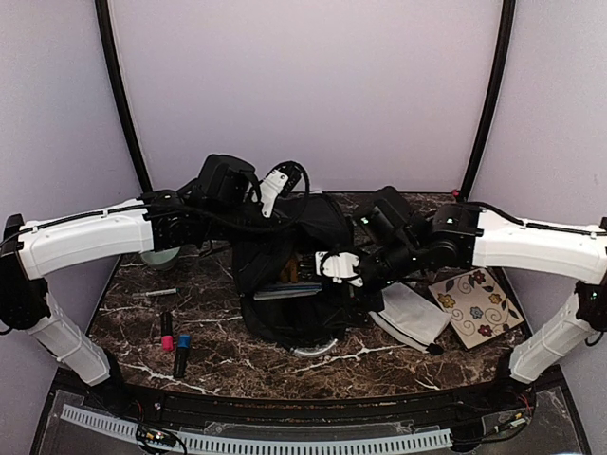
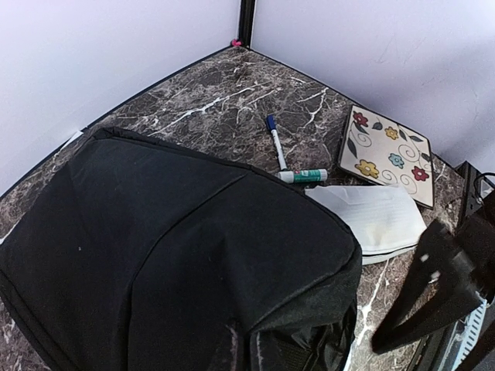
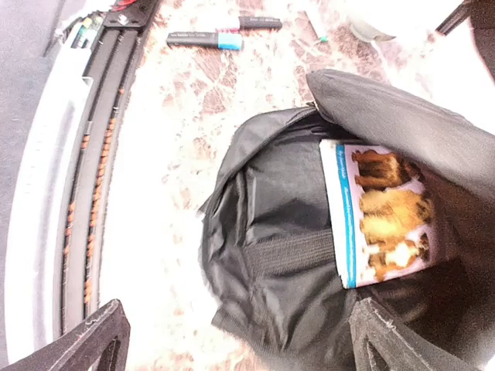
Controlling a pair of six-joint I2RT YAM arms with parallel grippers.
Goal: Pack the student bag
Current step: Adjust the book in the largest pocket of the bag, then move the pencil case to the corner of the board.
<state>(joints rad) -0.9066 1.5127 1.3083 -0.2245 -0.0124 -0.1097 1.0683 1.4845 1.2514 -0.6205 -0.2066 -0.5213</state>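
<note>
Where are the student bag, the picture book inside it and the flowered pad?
student bag (image 2: 178,247): left wrist view, broad black fabric panel.
picture book (image 3: 387,216): right wrist view, animal picture on the cover.
flowered pad (image 2: 387,154): left wrist view, middle of patterned face.

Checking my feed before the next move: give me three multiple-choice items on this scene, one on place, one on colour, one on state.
1. Where is the puppy book? A) beside the backpack B) inside it C) under it
2. The two markers lying side by side show which colours? A) pink and blue B) green and yellow C) both white
3. The right jaws are: A) wide open B) shut on the book C) shut on a marker
Answers: B, it stands in the open bag; A, one pink band, one blue; A, they stand far apart, gripping nothing.
</note>
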